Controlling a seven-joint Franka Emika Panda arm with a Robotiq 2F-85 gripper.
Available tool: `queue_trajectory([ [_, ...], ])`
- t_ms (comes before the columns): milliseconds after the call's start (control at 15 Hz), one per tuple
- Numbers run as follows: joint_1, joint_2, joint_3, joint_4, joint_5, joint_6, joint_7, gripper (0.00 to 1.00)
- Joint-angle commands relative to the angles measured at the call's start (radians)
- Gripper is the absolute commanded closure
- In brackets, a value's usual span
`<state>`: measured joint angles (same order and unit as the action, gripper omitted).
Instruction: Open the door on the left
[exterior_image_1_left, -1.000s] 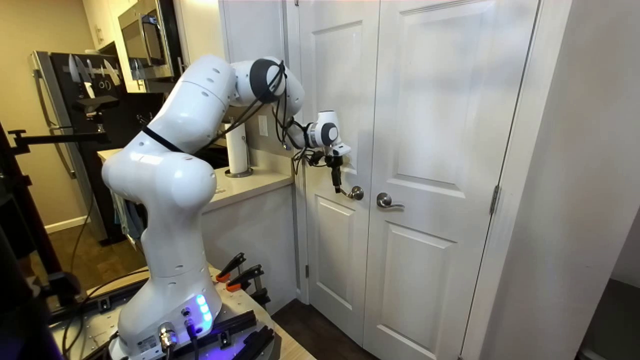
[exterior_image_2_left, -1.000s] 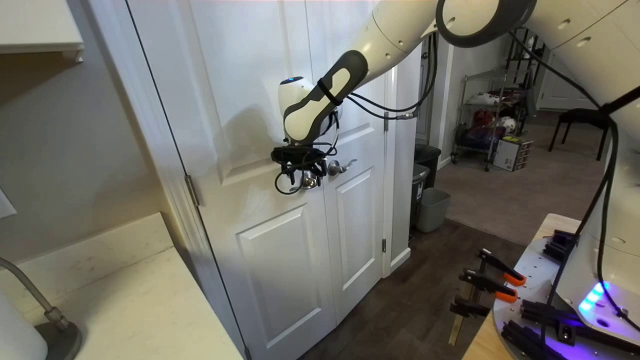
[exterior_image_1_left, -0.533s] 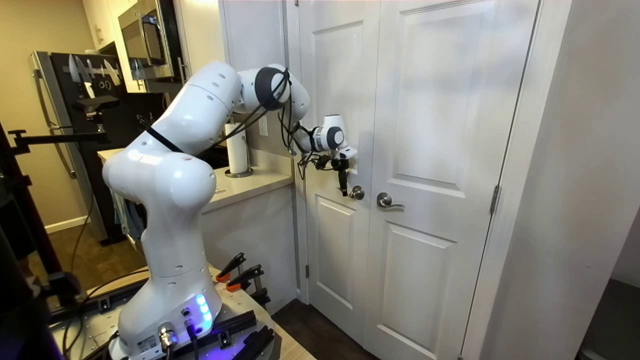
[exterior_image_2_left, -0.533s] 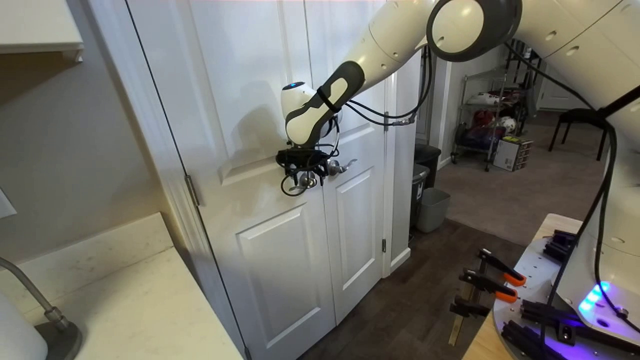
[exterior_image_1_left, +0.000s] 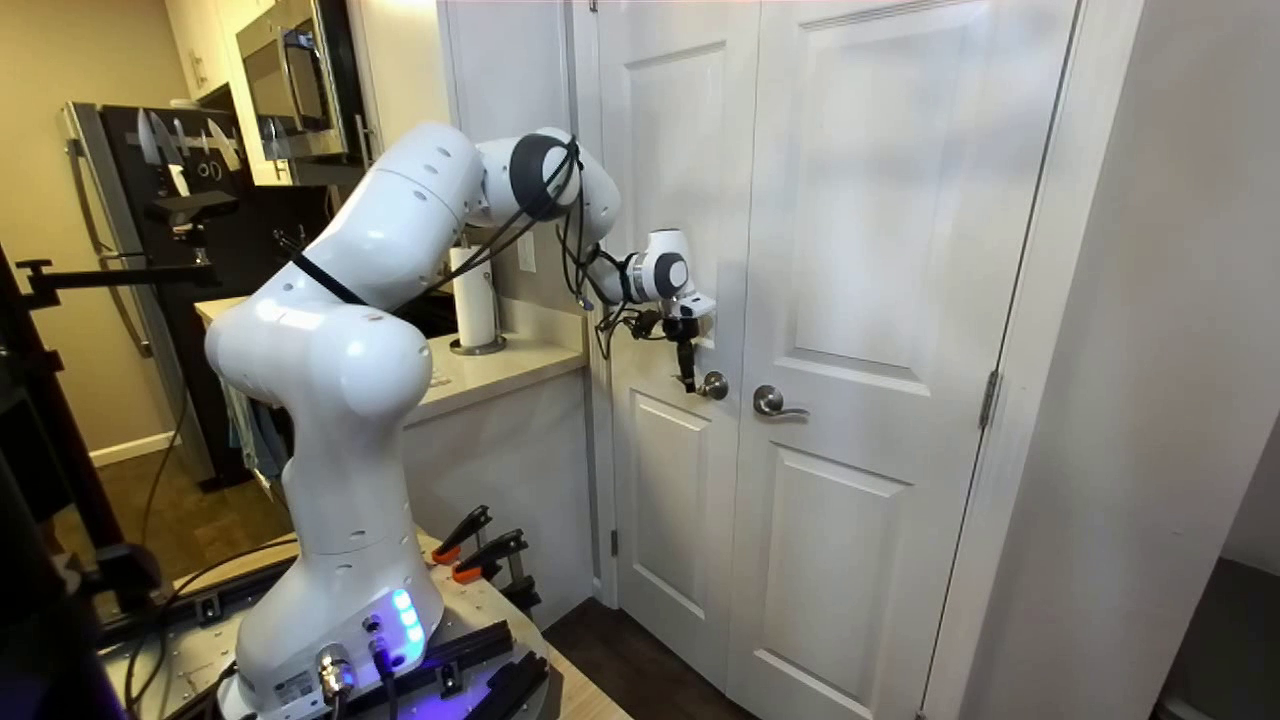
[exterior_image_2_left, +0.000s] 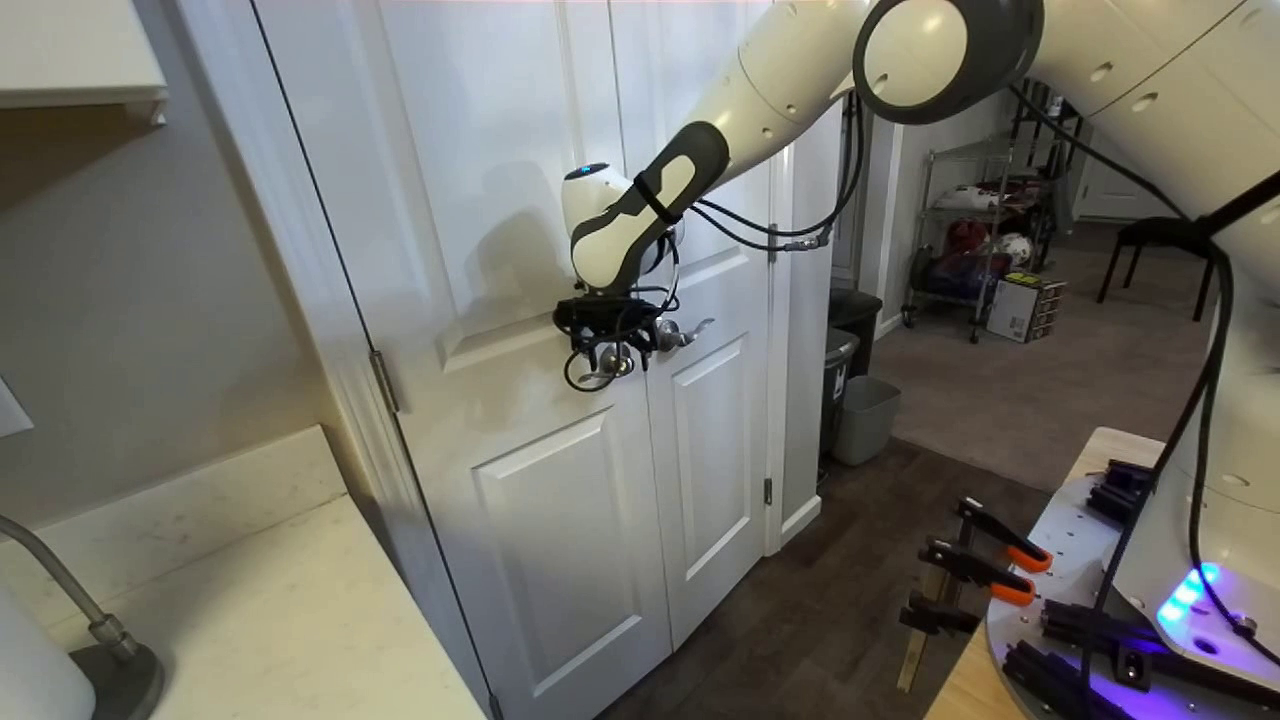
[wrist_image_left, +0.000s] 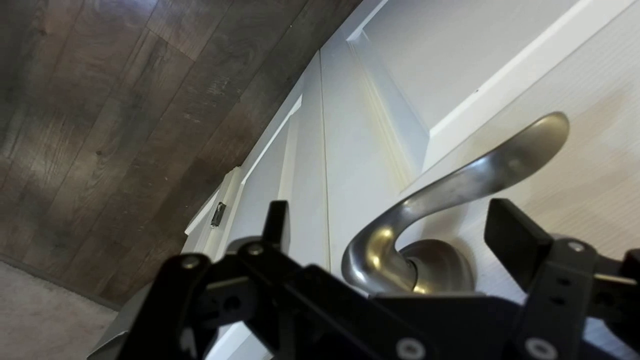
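- Arm pose: in an exterior view, the arm (exterior_image_1_left: 345, 350) rises, leans toward 1 o'clock, bends at the top and descends toward 4 o'clock to the wrist (exterior_image_1_left: 660, 268).
- In an exterior view, the forearm (exterior_image_2_left: 690, 165) slants down toward 8 o'clock. The claw (wrist_image_left: 392, 217) points to 6 o'clock in both exterior views.
- Claw state: spread wide. In the wrist view, its fingers (wrist_image_left: 520, 245) stand well apart, at 9 and 3 o'clock of the gap.
- Arm finish: glossy white shell with dark grey trim. Fingers: black, blocky.
- Door (exterior_image_1_left: 670, 460): white, with recessed rectangular panels; closed, its edge in line with the neighbouring door (exterior_image_1_left: 870, 300). Faint grain shows on its surface in the wrist view.
- Handle (wrist_image_left: 450, 190): silver metal lever, curved, with a flattened, rounded tip.
- Floor (wrist_image_left: 125, 125): dark wood planks with visible grain, at 10 o'clock in the wrist view.
- Position: in the wrist view, the door occupies 1 to 3 o'clock. The handle's neck lies between the fingers; its tip points to 2 o'clock.
- In an exterior view, the handle's round plate (exterior_image_1_left: 714, 386) sits at 3 o'clock of the claw, just beside it. Contact between claw and handle cannot be told.
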<state>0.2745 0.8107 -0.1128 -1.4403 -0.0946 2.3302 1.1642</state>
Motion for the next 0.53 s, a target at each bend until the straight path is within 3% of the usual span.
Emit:
queue_trajectory([
  [0, -0.020, -0.024, 0.015, -0.021, 0.007, -0.012, -0.031, 0.00],
  [467, -0.015, -0.055, 0.037, -0.065, 0.023, -0.011, -0.033, 0.00],
])
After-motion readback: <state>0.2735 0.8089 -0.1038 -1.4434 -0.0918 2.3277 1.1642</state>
